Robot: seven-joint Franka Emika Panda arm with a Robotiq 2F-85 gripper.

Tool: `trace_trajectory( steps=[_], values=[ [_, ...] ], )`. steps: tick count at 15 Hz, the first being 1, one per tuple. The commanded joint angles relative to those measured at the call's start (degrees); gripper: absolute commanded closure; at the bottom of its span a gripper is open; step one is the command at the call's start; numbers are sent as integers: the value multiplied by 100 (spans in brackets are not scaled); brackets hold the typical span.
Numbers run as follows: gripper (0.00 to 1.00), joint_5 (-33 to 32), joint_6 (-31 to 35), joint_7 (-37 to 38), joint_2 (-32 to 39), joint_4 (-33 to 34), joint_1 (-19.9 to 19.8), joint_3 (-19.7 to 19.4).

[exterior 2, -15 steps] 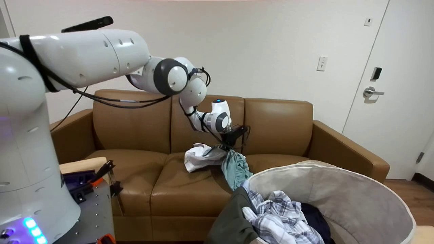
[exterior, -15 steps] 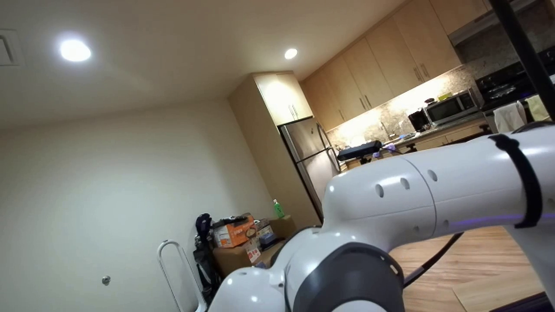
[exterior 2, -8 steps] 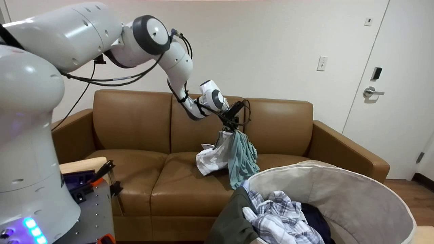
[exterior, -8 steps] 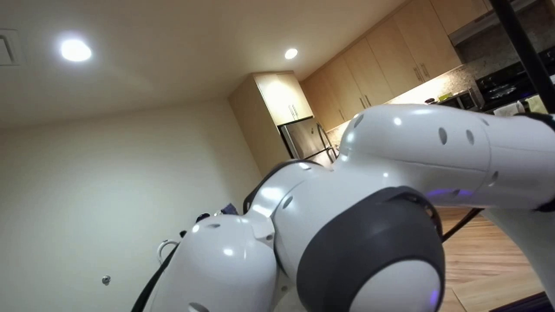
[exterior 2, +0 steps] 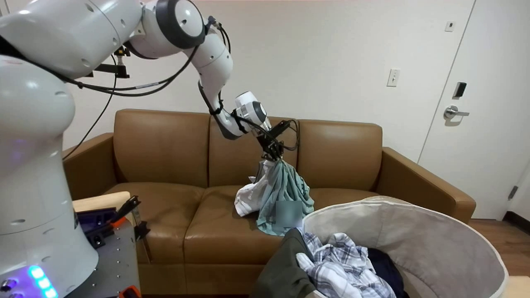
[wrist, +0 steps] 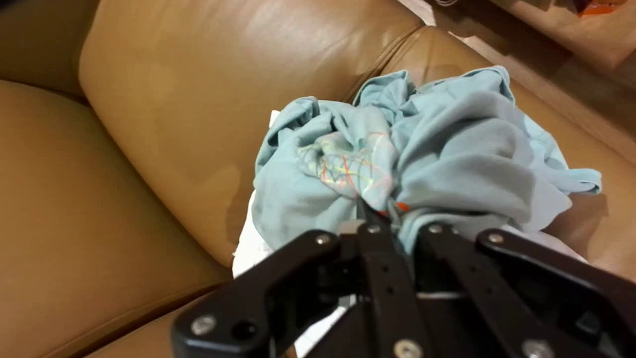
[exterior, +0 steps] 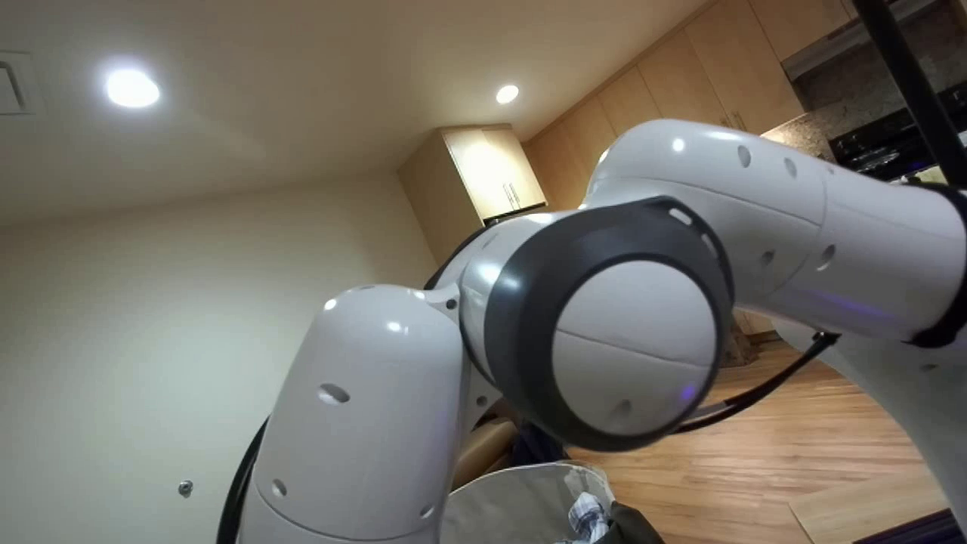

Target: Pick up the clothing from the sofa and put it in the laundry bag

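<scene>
The clothing point(exterior 2: 285, 180) hangs in limp folds, blue-green on one side with a white part point(exterior 2: 250, 198) beside it; I cannot tell if they are one garment. My gripper point(exterior 2: 273, 156) is above the sofa seat, shut on the top of the cloth. In the wrist view, blue-green clothing point(wrist: 457, 149) with coloured lines is pinched between the fingers point(wrist: 390, 221), with white fabric below. The laundry bag point(exterior 2: 418, 231), with light grey rim and wall, stands in front of the sofa, right of the gripper. It also shows in an exterior view point(exterior: 506, 502), partly hidden by the arm.
The brown leather sofa point(exterior 2: 157, 215) stands against the wall. Inside the bag lie plaid cloth point(exterior 2: 343, 265) and dark cloth point(exterior 2: 387, 269); a dark green cloth point(exterior 2: 285, 267) drapes over its rim. A metal stand with clamps point(exterior 2: 118, 248) is beside the robot base.
My gripper has risen from the seat, lifting the clothing into a hanging bunch, then shifted slightly left. The elbow has gone up. The blue-green part has spread leftward over the white part.
</scene>
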Motion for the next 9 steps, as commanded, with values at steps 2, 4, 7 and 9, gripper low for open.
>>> trace_trajectory(
  steps=[2,4,7,9],
  values=[
    [96,-380,-294,-459,-79,84,-1051,1087],
    [96,-360,-548,-765,34,264,-1343,1441],
    [96,-264,-930,-1239,155,537,-1568,1809],
    [96,-211,-1177,-1509,213,701,-1632,1975]
  ],
)
